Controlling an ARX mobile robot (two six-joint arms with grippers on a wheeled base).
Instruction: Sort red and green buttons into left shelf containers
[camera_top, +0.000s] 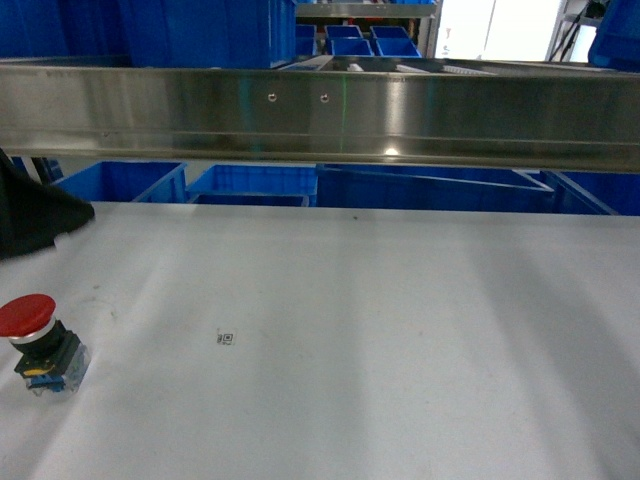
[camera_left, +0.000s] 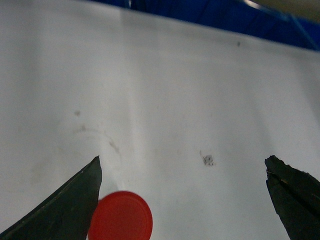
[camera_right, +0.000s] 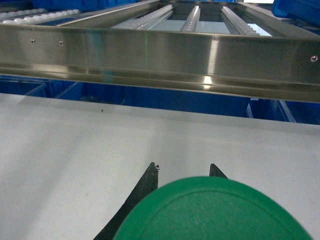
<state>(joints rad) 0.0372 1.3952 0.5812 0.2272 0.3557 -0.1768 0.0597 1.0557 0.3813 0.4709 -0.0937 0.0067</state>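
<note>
Two push-buttons are in play: one red mushroom-capped button (camera_top: 40, 343) with a black collar and bluish contact block, resting on the pale grey tabletop (camera_top: 380, 330) at its near left edge, and one green-capped button (camera_right: 212, 210) filling the bottom of the right wrist view. The right gripper (camera_right: 184, 172) appears clamped on that green cap, its dark tips showing just behind it (the contact itself is hidden). The left gripper (camera_left: 182, 172) hangs spread wide above the table, the red cap just beside its left finger (camera_left: 65, 210), between the two. I judge the red pickup is the step in hand; next, the left arm should shift over the cap, descend and close. Several deep blue plastic crates (camera_top: 125, 182) stand beyond the table under the steel rail (camera_top: 320, 115).
</note>
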